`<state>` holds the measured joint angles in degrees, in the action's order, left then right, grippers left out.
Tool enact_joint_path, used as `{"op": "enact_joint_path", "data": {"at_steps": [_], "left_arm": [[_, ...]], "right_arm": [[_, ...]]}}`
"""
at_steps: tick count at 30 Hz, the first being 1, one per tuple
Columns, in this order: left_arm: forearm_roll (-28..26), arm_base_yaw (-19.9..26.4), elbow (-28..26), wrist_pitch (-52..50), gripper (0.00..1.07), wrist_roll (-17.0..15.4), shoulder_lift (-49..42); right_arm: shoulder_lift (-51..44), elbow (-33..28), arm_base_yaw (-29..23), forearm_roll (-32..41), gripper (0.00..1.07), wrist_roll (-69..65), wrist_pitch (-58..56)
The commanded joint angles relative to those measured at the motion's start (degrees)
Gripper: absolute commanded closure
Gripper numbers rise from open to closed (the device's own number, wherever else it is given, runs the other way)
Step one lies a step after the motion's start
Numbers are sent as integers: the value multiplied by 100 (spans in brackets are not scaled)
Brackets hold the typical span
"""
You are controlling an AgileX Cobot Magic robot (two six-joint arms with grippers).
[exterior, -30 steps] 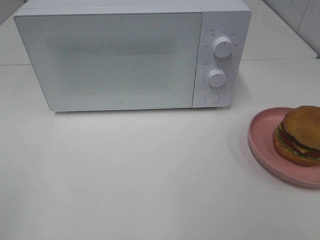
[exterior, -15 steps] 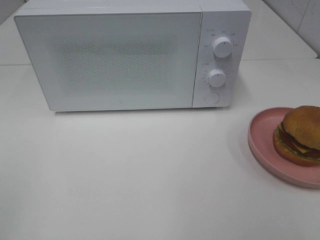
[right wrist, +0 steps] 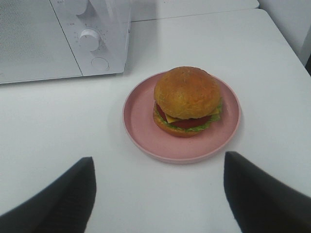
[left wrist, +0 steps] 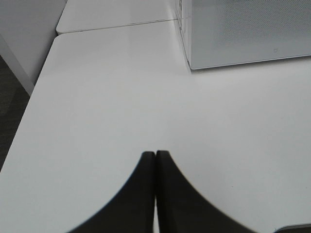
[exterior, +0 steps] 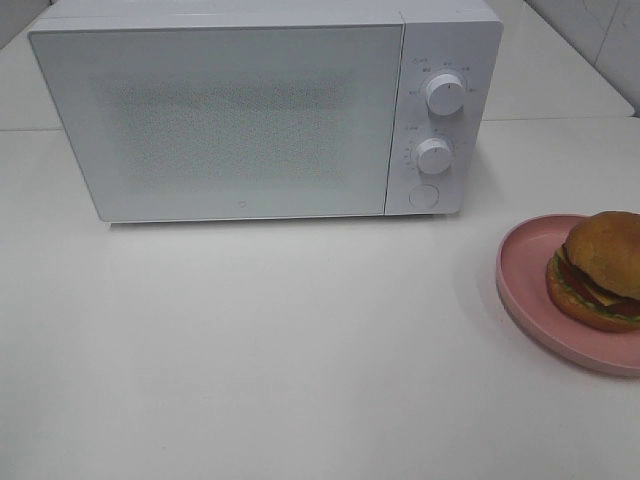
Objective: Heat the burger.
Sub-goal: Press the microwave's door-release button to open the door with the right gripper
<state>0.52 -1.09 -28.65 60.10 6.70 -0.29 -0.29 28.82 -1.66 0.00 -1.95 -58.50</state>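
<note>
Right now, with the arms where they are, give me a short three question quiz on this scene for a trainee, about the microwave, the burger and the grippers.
1. True or false: the white box-shaped microwave has its door shut.
2. Where is the round burger with the golden-brown bun? A) on the pink round plate B) inside the microwave C) on top of the microwave
3. One of the two is open, the left gripper or the right gripper: which?
Key: 1 true; 2 A; 3 the right gripper, its black fingers spread wide; the left is shut, fingertips touching.
</note>
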Motion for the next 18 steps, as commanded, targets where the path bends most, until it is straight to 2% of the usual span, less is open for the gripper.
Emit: {"op": "enact_joint_path", "data": {"at_steps": [1,18], "left_arm": [[-52,-11,23,-86,106,0,-126],[-52,-11,23,-86,106,0,-126]], "right_arm": [[-149,-11,40,-40,38,69,97],[-149,17,40,-40,38,69,138]]}}
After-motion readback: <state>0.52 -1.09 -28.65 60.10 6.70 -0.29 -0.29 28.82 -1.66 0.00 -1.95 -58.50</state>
